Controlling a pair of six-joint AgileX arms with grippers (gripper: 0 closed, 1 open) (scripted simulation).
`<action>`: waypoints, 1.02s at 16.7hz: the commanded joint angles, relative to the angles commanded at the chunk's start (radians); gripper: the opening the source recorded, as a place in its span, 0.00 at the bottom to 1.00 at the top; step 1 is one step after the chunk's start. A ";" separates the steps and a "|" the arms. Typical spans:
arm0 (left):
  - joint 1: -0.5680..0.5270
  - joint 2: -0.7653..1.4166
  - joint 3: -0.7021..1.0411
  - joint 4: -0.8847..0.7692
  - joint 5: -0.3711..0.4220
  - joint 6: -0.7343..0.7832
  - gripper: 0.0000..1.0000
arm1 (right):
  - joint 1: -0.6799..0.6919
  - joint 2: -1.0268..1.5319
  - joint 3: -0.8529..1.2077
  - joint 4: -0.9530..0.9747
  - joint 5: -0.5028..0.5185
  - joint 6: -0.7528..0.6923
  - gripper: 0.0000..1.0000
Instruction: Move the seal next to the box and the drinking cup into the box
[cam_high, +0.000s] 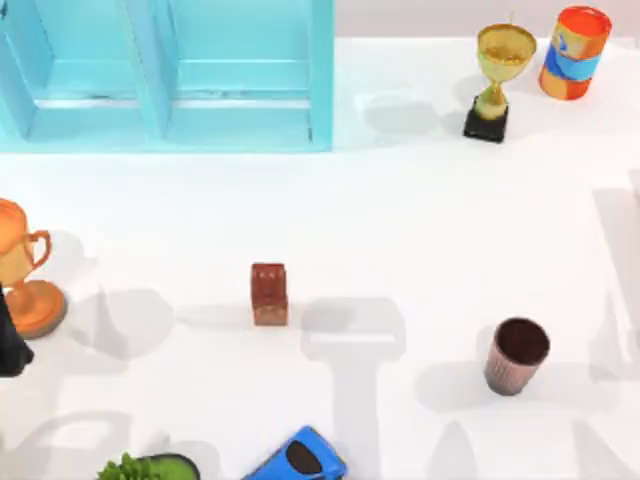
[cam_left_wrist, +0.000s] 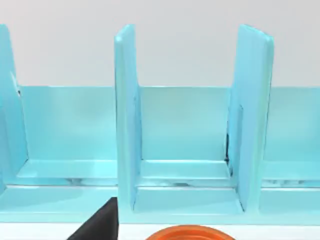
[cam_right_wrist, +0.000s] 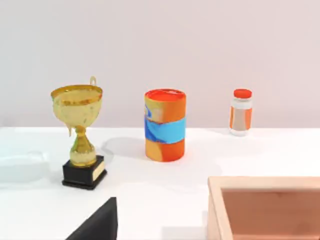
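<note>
Standing upright near the centre of the top view, the seal (cam_high: 269, 294) is shown on the white tabletop (cam_high: 420, 220), with the drinking cup (cam_high: 517, 356) well apart from it at lower right, tilted slightly and open-mouthed. A wooden box (cam_right_wrist: 265, 207) is seen at the lower right of the right wrist view, beyond which a gold trophy (cam_right_wrist: 80, 135), an orange-and-blue can (cam_right_wrist: 165, 125) and a small bottle (cam_right_wrist: 242, 112) are ranged. A blue shelf unit (cam_high: 170, 75) occupies the upper left of the top view. A dark part of the left arm (cam_high: 12, 340) is visible at the left edge beside an orange trophy (cam_high: 25, 270); how far either claw is open cannot be told, and nothing is seen to be held. The seal is judged rigid and fairly dense (stone-like), best pinched across its flat opposite sides at mid-height. The cup is judged light and stiff, its ribbed wall offering grip; a hold across the body below the rim is advised.
</note>
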 joint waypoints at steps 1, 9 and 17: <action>0.000 0.000 0.000 0.000 0.000 0.000 1.00 | 0.000 0.000 0.000 0.000 0.000 0.000 1.00; 0.000 0.000 0.000 0.000 0.000 0.000 1.00 | 0.092 0.266 0.258 -0.155 0.009 0.094 1.00; 0.000 0.000 0.000 0.000 0.000 0.000 1.00 | 0.335 0.978 0.960 -0.566 0.032 0.343 1.00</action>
